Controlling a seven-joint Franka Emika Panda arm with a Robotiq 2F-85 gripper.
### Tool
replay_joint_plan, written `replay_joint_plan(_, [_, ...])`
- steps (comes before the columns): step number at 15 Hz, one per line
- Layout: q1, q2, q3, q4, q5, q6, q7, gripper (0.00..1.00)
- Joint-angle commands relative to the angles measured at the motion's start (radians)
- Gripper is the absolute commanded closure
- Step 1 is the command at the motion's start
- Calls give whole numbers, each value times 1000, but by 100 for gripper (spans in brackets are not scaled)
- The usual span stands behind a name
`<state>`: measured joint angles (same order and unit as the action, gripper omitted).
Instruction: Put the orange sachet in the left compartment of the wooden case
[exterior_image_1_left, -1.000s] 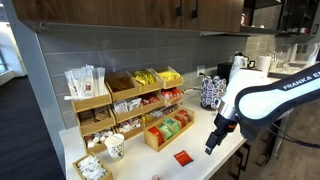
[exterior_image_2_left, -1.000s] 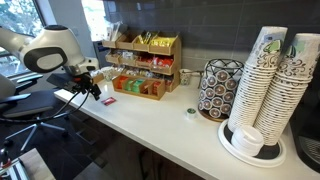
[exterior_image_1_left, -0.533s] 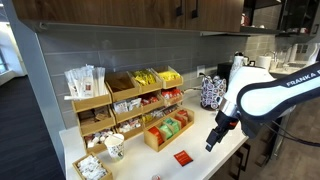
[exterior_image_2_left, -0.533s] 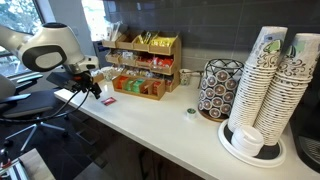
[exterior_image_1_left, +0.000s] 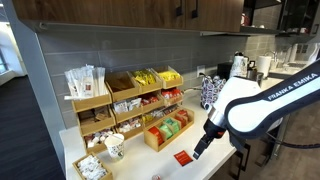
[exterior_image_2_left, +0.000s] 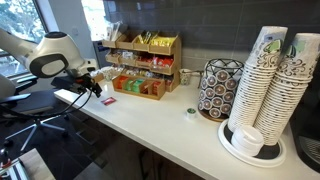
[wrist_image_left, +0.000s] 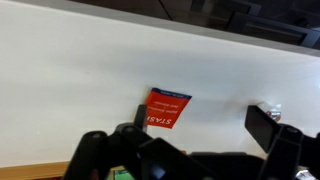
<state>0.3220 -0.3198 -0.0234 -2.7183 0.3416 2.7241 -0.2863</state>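
My jaws hang apart over the orange sachet (wrist_image_left: 168, 109), which lies flat on the tabletop (wrist_image_left: 70, 70) at 5 o'clock of the wooden case (exterior_image_1_left: 168, 130). It's so thin that I fear a pinch skids over it or shoves it off the edge.

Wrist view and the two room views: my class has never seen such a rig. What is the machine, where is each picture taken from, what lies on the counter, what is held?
It is a white robot arm steered by a person. Two cameras stand in the room; the third sits on the wrist, looking down past the two fingers. On the white counter lies an orange sachet, near a wooden case of packets. The fingers are apart above the sachet and hold nothing.
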Motion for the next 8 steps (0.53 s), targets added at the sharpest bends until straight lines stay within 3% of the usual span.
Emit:
replay_joint_plan(1, [38,109,-10,40,59,86,-66,0])
replay_joint_plan(8, [81,272,-24,112,178,244,-192,0])
